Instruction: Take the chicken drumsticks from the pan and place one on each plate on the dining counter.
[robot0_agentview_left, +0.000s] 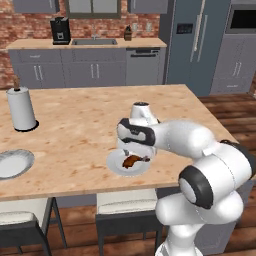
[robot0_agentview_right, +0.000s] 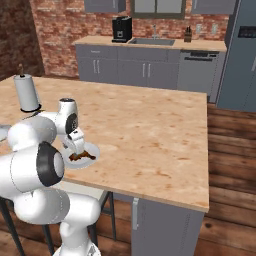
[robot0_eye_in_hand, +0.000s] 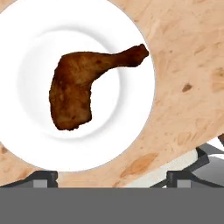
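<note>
From the left base view, we hang our gripper (robot0_agentview_left: 134, 151) just above the near plate (robot0_agentview_left: 116, 166), where a drumstick (robot0_agentview_left: 134, 160) lies; the counter (robot0_agentview_left: 90, 130) carries a second plate (robot0_agentview_left: 12, 164) at its left edge, bare as far as we can see, so by our reckoning one serving is down and one is left. A paper towel roll (robot0_agentview_left: 22, 109) stands farther back.

From the right base view, our gripper (robot0_agentview_right: 78, 146) sits over the same plate (robot0_agentview_right: 92, 150), near the counter's front edge, within easy reach.

In the hand view, our fingers (robot0_eye_in_hand: 43, 178) stand wide apart, holding nothing; the drumstick (robot0_eye_in_hand: 78, 87) rests free at the plate's (robot0_eye_in_hand: 131, 122) middle, bone end toward the rim.
</note>
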